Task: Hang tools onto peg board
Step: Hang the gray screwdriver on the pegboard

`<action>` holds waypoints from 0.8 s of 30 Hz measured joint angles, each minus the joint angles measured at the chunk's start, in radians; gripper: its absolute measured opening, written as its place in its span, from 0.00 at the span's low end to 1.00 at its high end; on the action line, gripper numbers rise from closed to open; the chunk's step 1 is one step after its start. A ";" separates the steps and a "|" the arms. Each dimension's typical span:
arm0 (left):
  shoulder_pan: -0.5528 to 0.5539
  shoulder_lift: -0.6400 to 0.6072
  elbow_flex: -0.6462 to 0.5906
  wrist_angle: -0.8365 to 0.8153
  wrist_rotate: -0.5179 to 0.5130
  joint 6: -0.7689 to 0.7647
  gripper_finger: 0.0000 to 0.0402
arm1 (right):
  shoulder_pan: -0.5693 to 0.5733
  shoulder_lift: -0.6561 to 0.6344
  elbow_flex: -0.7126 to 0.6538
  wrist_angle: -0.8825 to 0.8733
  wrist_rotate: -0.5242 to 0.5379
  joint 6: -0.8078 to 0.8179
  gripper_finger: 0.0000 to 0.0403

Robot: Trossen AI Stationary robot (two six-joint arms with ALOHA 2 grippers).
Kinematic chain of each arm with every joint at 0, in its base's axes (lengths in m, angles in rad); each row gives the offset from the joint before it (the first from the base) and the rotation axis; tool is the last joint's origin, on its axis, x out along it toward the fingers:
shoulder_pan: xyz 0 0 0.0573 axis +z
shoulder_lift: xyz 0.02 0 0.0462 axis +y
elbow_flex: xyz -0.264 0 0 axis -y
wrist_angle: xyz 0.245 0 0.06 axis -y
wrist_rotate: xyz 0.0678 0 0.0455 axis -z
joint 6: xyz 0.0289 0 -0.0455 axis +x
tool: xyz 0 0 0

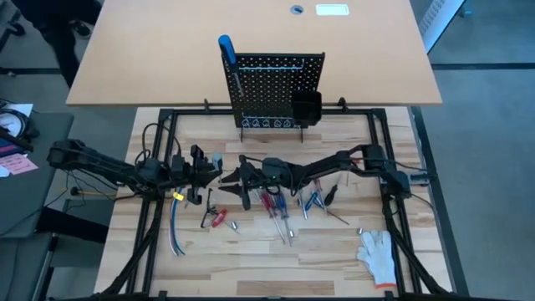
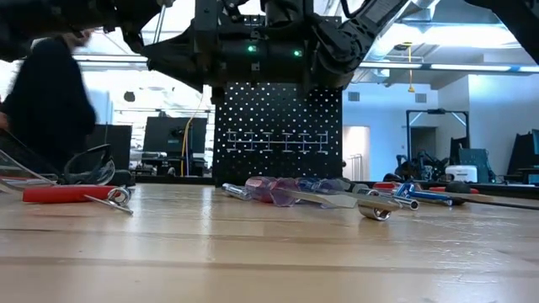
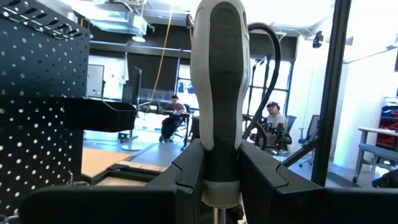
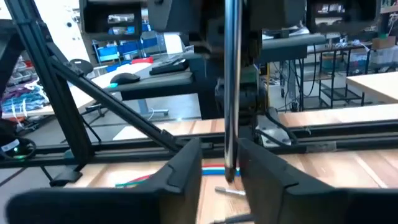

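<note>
Grey screwdriver [image 3: 219, 93] shaft cut off below (blurred person [image 2: 46, 101] at the low view's edge)

The light wooden table [image 1: 251, 259] at the lower frame shows a planked, satin grain, the black peg board [image 1: 272, 88] at upper centre looks like matt perforated metal, the white glove [image 1: 378, 255] at lower right looks like soft cloth, and a screwdriver's [image 3: 217, 93] grey-and-black handle seems smooth, semi-gloss plastic above its shiny metal shaft [image 4: 231, 93].

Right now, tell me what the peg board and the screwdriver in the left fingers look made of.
Peg board: likely black-painted sheet metal, thin and evenly punched with holes. Screwdriver: handle looks like grey moulded plastic with a darker, possibly rubbery inlay; its shaft, between the right fingers, is shiny bare metal.
</note>
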 joint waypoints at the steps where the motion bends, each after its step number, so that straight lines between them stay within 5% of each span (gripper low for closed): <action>1: 0.000 0.005 0.000 0.012 -0.003 0.000 0.16 | 0.000 0.000 0.003 -0.005 0.000 0.000 0.24; 11: 0.000 0.068 0.000 0.089 -0.004 0.010 0.16 | 0.002 0.000 0.009 -0.008 0.004 -0.046 0.04; 16: 0.000 0.071 0.000 0.084 -0.007 0.010 0.16 | 0.001 -0.001 0.009 -0.030 0.005 -0.046 0.04; 24: 0.000 -0.027 0.001 -0.053 -0.017 0.068 0.40 | 0.001 -0.046 0.006 -0.200 0.029 -0.081 0.04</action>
